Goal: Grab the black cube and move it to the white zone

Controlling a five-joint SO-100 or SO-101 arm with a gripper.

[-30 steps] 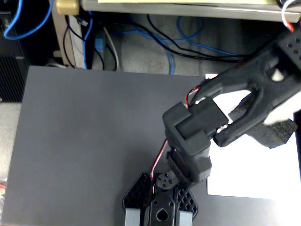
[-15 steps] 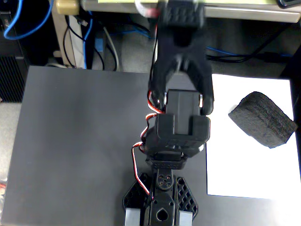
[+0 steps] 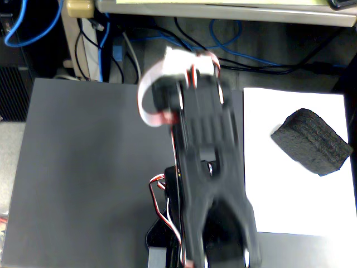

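Note:
The black cube (image 3: pixel 312 141), a rough black foam block, lies on the white zone (image 3: pixel 290 195), a white paper sheet on the right of the table. It sits near the sheet's far right edge, free of any grip. My black arm (image 3: pixel 209 167) stretches up the middle of the fixed view and is blurred by motion. Its gripper end (image 3: pixel 170 99) hangs over the dark tabletop to the left of the sheet, well apart from the block. The fingers are hidden under the arm and the blur, so open or shut does not show.
The dark grey tabletop (image 3: pixel 89 178) fills the left side. A white flat ribbon cable (image 3: pixel 146 95) loops beside the arm's head. Blue and black cables (image 3: pixel 223 42) lie on the floor behind the table. The arm's base (image 3: pixel 164 240) stands at the near edge.

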